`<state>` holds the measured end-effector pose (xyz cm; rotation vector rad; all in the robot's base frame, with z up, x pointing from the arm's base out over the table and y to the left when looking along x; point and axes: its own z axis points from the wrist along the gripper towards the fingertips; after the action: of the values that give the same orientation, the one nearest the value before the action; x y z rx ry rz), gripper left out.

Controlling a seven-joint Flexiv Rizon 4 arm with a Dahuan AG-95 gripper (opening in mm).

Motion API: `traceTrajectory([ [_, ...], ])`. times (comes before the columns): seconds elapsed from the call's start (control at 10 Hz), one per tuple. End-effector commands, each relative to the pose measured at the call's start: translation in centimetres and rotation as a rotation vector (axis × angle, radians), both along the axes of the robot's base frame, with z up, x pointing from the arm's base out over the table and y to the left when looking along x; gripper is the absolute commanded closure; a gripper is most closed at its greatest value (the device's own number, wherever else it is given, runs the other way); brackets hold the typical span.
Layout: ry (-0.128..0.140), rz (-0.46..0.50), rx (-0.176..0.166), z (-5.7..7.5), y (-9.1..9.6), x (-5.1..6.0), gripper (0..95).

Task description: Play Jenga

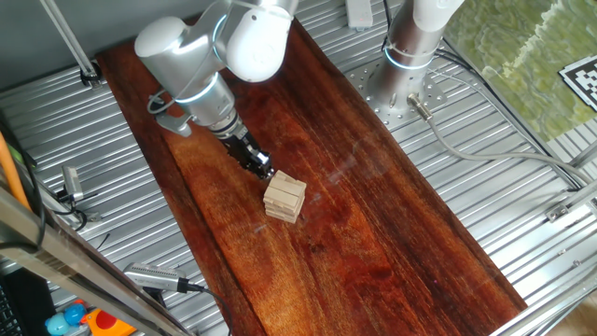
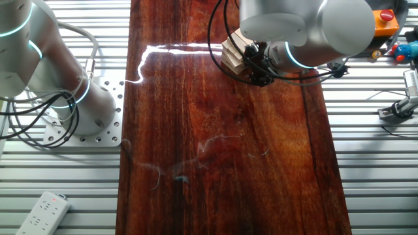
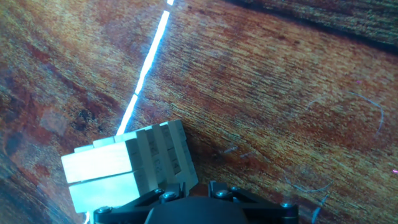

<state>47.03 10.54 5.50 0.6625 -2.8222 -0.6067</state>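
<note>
The Jenga stack (image 1: 284, 198) is a small pile of pale wooden blocks in crossed layers, standing on the dark wood board (image 1: 373, 215). My gripper (image 1: 263, 172) comes down at a slant from the upper left, and its narrow black tip is at the stack's top rear edge. The fingers look closed together, with nothing held between them. In the other fixed view the stack (image 2: 234, 52) sits just left of the gripper (image 2: 256, 65), partly hidden by the arm. In the hand view the stack (image 3: 130, 165) is at lower left, beside the gripper (image 3: 196, 186).
The board (image 2: 215, 150) lies on a ribbed metal table. The arm's base (image 1: 410, 56) stands beside the board. A power strip (image 2: 42, 212), cables (image 2: 39, 124) and small tools (image 1: 154, 277) lie off the board on the table's edges.
</note>
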Motion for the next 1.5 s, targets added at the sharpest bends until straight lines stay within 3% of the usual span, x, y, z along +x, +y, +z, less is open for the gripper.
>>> traceTrajectory([
  [0.1, -0.001, 0.002, 0.002, -0.02, 0.01, -0.13, 76.0],
  [1.2, -0.008, 0.01, 0.004, 0.08, -0.66, -0.35, 76.0],
  [1.5, -0.006, 0.009, 0.003, 0.3, -0.64, 0.2, 76.0],
])
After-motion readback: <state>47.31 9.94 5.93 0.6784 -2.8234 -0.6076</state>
